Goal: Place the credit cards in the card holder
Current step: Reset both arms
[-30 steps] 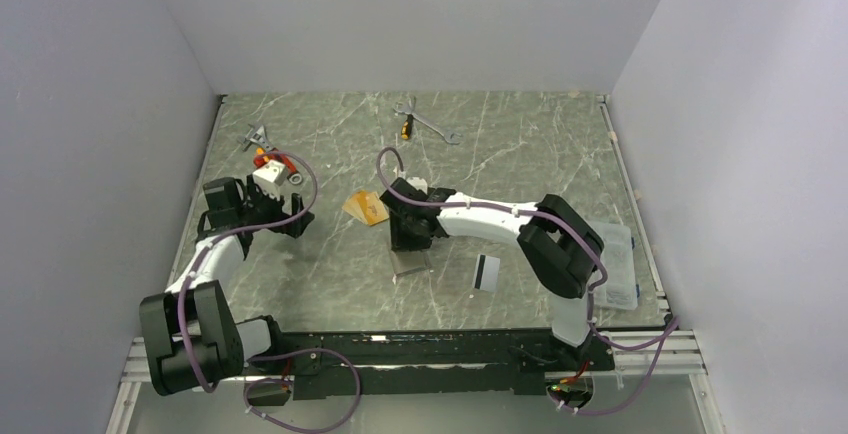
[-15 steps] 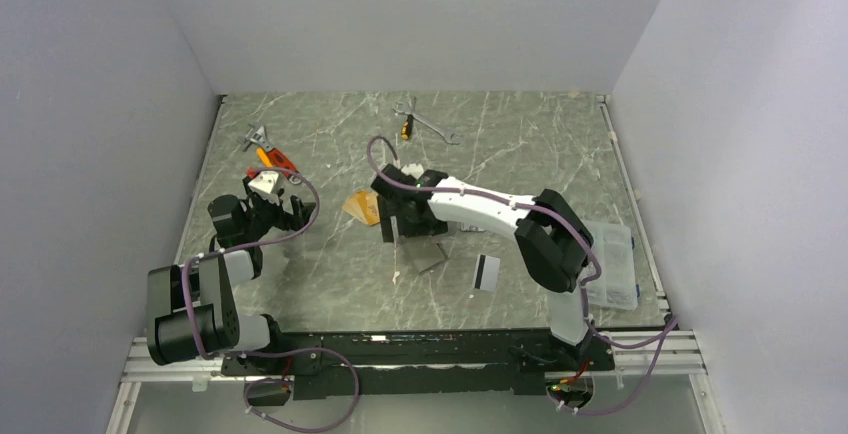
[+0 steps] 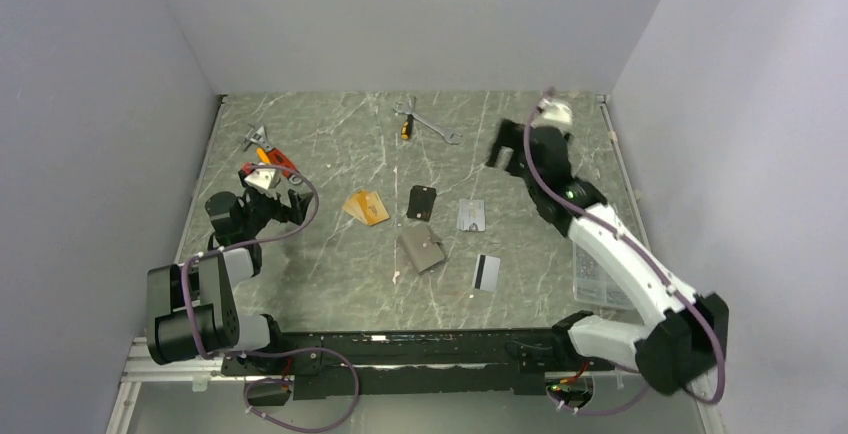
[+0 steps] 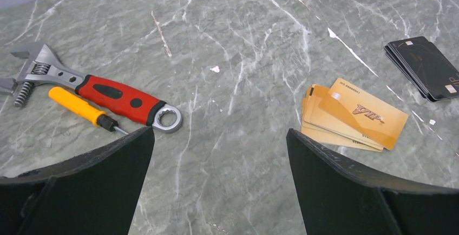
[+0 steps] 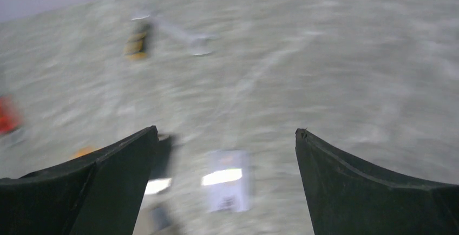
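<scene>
Left gripper [image 4: 220,131], right gripper [image 5: 226,131]: jaws wide apart, both empty.
Card holder [image 3: 422,249] lies mid-worktop, well apart from both.

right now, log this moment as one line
left jaws open, empty | right jaws open, empty, raised | card holder on table, untouched | orange cards, black cards, silver card, striped card outside it

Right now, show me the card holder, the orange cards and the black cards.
card holder [image 3: 422,249], top external view, middle of its taupe face
orange cards [image 4: 352,115], left wrist view, face of the top card
black cards [image 4: 425,67], left wrist view, face of the top card
</scene>
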`<act>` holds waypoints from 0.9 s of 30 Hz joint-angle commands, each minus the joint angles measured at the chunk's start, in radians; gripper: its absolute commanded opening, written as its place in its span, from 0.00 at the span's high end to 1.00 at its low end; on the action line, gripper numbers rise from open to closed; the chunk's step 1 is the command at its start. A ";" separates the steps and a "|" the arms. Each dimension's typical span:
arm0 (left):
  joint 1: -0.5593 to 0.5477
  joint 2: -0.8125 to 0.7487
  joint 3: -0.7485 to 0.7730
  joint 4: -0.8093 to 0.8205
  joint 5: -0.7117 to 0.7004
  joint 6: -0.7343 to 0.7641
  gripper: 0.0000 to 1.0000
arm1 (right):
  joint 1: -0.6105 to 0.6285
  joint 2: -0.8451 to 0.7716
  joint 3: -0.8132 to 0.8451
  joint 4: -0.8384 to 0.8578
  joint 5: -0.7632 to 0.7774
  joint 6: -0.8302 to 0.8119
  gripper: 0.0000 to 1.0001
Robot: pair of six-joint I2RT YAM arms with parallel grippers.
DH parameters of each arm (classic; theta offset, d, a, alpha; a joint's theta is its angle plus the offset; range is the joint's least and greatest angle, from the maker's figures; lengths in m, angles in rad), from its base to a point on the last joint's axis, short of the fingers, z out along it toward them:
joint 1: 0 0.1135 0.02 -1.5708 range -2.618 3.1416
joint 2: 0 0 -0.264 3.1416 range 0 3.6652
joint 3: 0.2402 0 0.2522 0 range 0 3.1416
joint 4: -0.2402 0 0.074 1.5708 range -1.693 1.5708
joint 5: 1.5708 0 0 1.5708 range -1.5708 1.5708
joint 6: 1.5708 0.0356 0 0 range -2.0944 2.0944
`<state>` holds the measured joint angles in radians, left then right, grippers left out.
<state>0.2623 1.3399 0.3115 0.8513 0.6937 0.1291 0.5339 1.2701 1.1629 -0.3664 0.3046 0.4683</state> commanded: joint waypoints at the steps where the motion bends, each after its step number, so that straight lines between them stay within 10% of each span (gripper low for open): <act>1: 0.006 0.006 0.034 0.021 0.017 -0.024 0.01 | -0.161 -0.148 -0.436 0.553 0.309 -0.271 0.01; 5: -0.013 -0.020 -0.029 0.107 -0.021 -0.014 0.01 | -0.338 -0.173 -0.642 0.788 0.353 -0.298 0.01; 10: -0.149 0.025 -0.227 0.516 -0.474 -0.041 0.01 | -0.418 -0.042 -0.723 0.965 0.287 -0.326 0.00; 16: -0.232 -0.013 -0.071 0.140 -0.690 -0.030 0.01 | -0.446 0.123 -0.780 1.173 0.245 -0.352 0.00; 23: -0.224 0.001 -0.063 0.144 -0.691 -0.038 0.01 | -0.482 0.226 -0.949 1.574 0.101 -0.398 0.00; 27: -0.223 0.006 -0.074 0.181 -0.691 -0.040 0.01 | -0.498 0.216 -0.897 1.434 0.092 -0.362 0.00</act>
<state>0.0387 1.3457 0.2348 0.9997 0.0280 0.1097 0.0505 1.4849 0.2455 0.9451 0.4496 0.1001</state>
